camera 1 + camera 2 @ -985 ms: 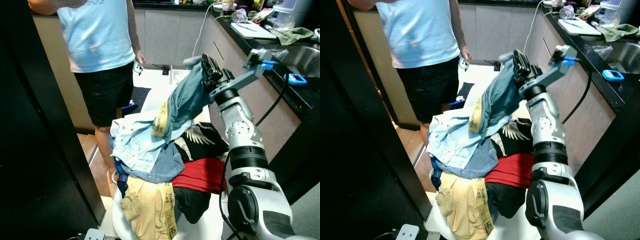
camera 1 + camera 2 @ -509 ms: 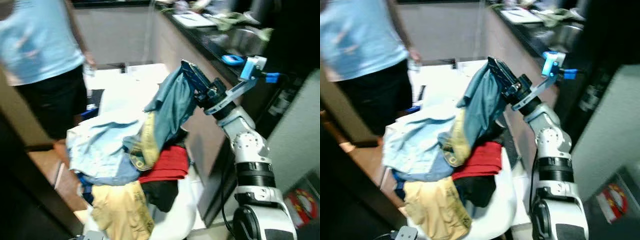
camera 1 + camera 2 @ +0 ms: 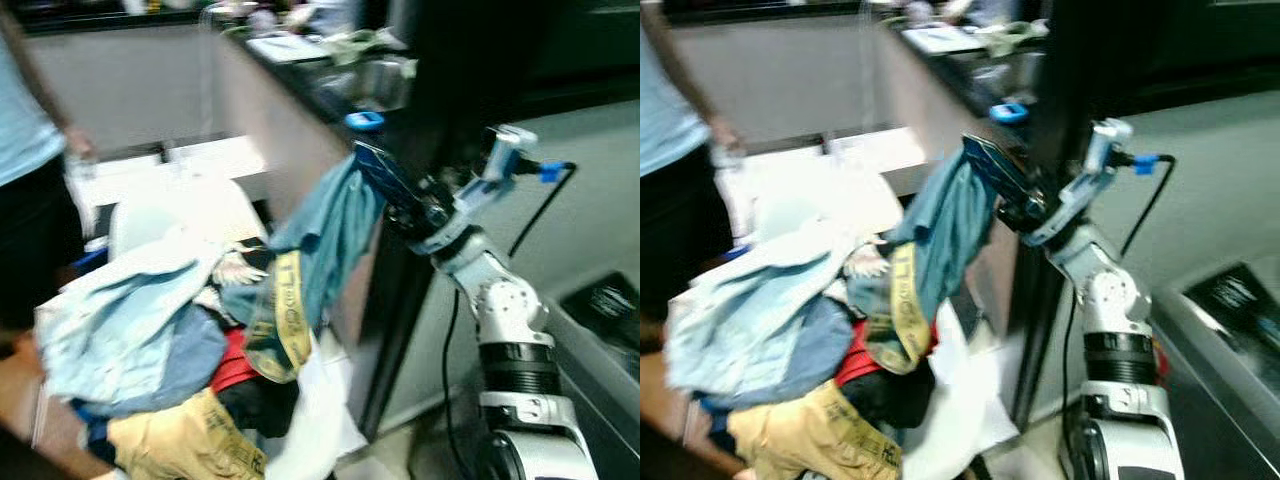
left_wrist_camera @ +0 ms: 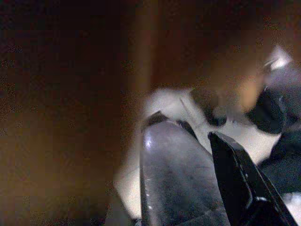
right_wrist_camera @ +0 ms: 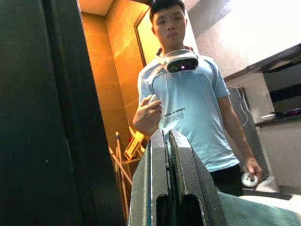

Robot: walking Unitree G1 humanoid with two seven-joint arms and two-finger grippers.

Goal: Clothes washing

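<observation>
Compared with one second ago, the head camera has swung toward the robot's right: the person [image 3: 25,170] now sits at the 9 o'clock edge of the eye view, and a dark cabinet face [image 3: 470,90] has entered at 1 o'clock. The right end effector [image 3: 385,180] is clenched on the teal garment [image 3: 325,235], lifted above the laundry pile [image 3: 150,340]. The raised hold probably serves to pull this one piece free of the heap for transfer to a washer. From the fingers, the garment hangs toward 7 o'clock, its yellow waistband [image 3: 285,320] touching the pile. The left end effector [image 4: 207,179] hangs idle in shade, fingers slightly parted.
</observation>
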